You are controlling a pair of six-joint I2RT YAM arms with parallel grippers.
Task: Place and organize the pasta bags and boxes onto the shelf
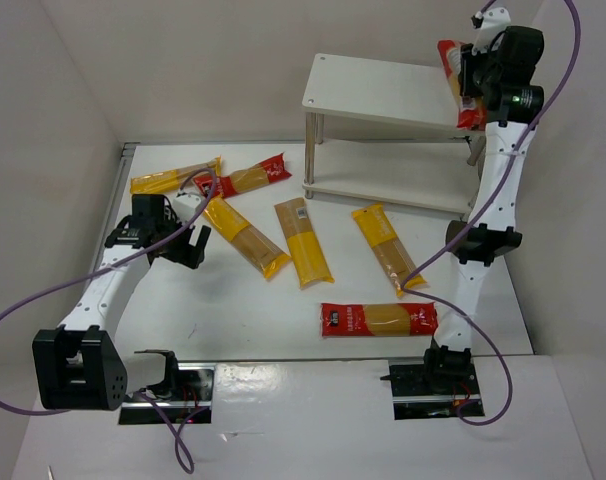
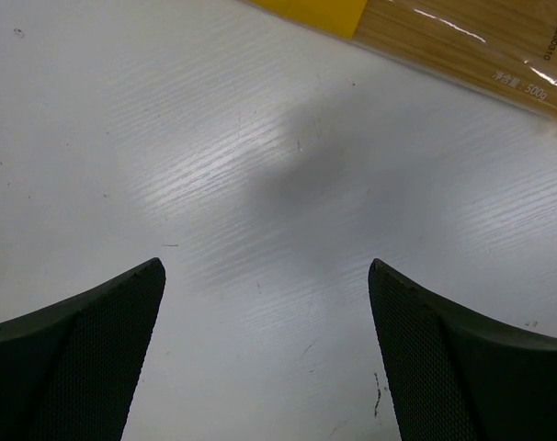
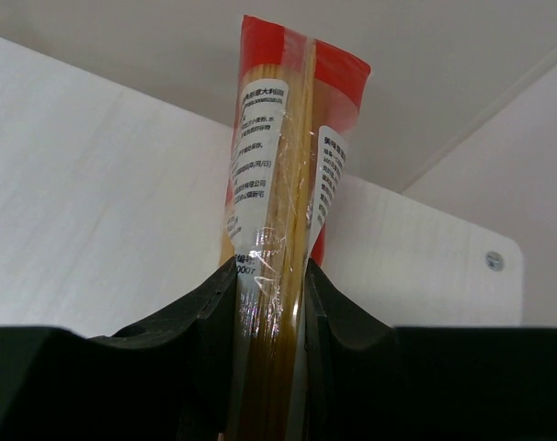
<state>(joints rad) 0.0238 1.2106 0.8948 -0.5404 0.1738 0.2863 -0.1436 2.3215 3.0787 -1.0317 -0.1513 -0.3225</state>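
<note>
Pale-walled booth, white table [image 1: 263, 330] — six spaghetti packets [image 1: 303, 242] lying loose, a seventh up at the shelf [image 1: 383, 186].
Clamped on a red packet [image 3: 278, 165] near its middle: right gripper [image 3: 271, 285], over the top board [image 1: 378, 90] at its right end, packet standing lengthwise beyond the grip — touching the board or not, cannot tell. Spread wide over bare table, holding nothing: left gripper [image 2: 267, 271], yellow packet [image 2: 462, 37] just ahead. Probably light, stiff lengthwise yet brittle inside slick film; best pinched across the narrow middle, gently, to avoid sagging ends or snapped strands.
</note>
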